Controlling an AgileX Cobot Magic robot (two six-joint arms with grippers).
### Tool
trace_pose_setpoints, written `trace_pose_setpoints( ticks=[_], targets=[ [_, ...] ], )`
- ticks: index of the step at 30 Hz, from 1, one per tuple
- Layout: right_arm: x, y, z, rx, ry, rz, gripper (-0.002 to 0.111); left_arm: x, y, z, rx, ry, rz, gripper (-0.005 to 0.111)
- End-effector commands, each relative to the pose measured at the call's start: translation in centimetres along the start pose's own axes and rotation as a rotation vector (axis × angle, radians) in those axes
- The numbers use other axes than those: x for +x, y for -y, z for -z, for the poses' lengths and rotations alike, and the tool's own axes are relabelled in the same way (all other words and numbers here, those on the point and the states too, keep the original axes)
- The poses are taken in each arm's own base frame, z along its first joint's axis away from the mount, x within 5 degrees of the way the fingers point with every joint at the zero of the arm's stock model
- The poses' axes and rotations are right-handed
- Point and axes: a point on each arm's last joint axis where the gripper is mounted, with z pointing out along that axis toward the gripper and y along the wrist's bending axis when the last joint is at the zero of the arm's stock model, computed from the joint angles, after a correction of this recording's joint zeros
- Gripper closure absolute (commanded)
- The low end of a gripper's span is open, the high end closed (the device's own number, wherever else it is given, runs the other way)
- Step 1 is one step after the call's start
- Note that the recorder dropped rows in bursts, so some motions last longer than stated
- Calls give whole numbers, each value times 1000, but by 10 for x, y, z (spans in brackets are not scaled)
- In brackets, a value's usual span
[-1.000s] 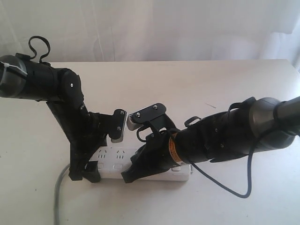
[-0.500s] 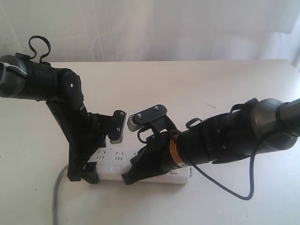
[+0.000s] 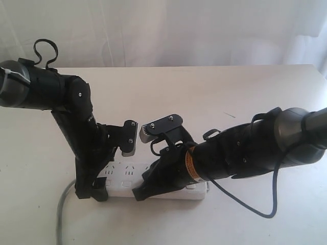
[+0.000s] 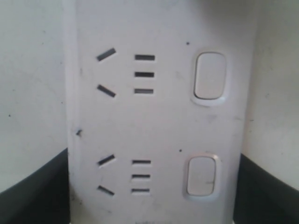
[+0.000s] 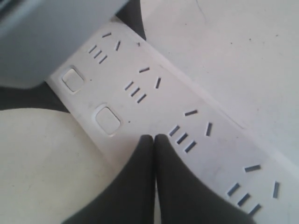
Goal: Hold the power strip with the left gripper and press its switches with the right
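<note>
Exterior view: the power strip (image 3: 125, 176) lies flat on the white bench (image 3: 230, 92), near its front edge, with the grey cord (image 3: 62, 214) trailing off from its left end. The left gripper (image 3: 92, 190) comes down on that left end, and the right gripper (image 3: 139, 193) reaches in across the strip's middle, its tip low over the front part of the strip.

In the left wrist view the two black fingers (image 4: 32, 191) sit one on each long side of the strip, clamped against its edges. Two switches (image 4: 210, 76) show between them, each beside its socket group.

In the right wrist view the right arm's fingers (image 5: 135, 186) are pressed together into one point. That point is over the strip's top face, in from the edge on the switch side, just beside one switch (image 5: 107, 119) and not on it (whether it touches the plastic I cannot tell).
</note>
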Motion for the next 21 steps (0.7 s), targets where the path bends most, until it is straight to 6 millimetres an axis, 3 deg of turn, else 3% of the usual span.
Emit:
trace_pose_setpoints(
  ticks=[1,12,21],
  targets=[
    [17,-1,-5,-26,-63,12,108,6,4,-14,58,-20,119,107],
    [12,-10,-2,-91,-38,2,108,5,3,-14,38,-16,143,107],
    [-4,-15,17,-66,34,31,108,5,3,-14,42,-18,141,107]
  ],
)
